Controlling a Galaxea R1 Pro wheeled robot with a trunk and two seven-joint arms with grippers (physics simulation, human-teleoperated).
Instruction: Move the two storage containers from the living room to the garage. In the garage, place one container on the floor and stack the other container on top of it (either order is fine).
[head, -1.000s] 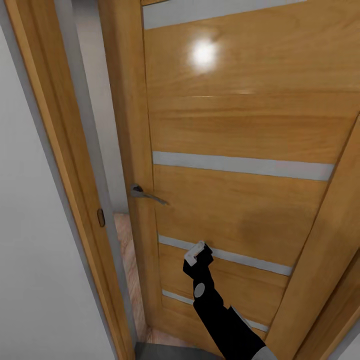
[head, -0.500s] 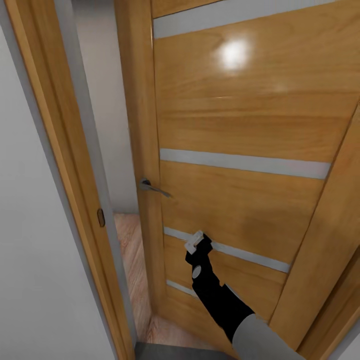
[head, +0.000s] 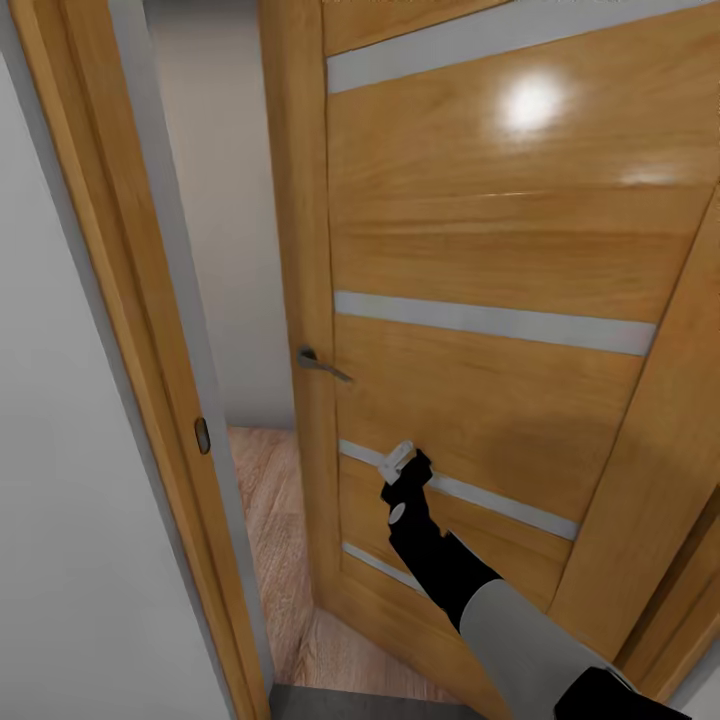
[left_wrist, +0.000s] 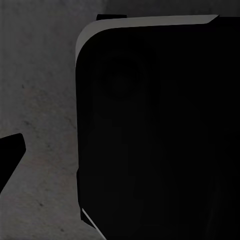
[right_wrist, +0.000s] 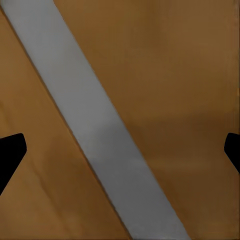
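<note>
Neither orange-red storage container is in view. My right gripper (head: 405, 462) is pressed against the lower part of the orange-brown wooden door (head: 500, 230), on one of its glass slits (head: 470, 497). In the right wrist view the same slit (right_wrist: 90, 125) crosses the wood at close range, and the right gripper (right_wrist: 120, 155) is open with its dark fingertips (right_wrist: 10, 155) far apart and nothing between them. My left gripper (left_wrist: 120, 160) hangs over the dark grey concrete floor (left_wrist: 40, 100) with one fingertip (left_wrist: 10, 155) showing, beside a black part of the robot (left_wrist: 160, 130).
The door stands ajar, its metal handle (head: 320, 362) at the leading edge. The door frame (head: 130, 300) and a white wall (head: 60, 560) close the left side. Light wood-plank floor (head: 275, 520) shows through the gap, and a strip of concrete (head: 350, 703) lies at the threshold.
The door has swung further open away from me, and the gap beside the frame has widened. My right arm has reached further forward, staying against the door.
</note>
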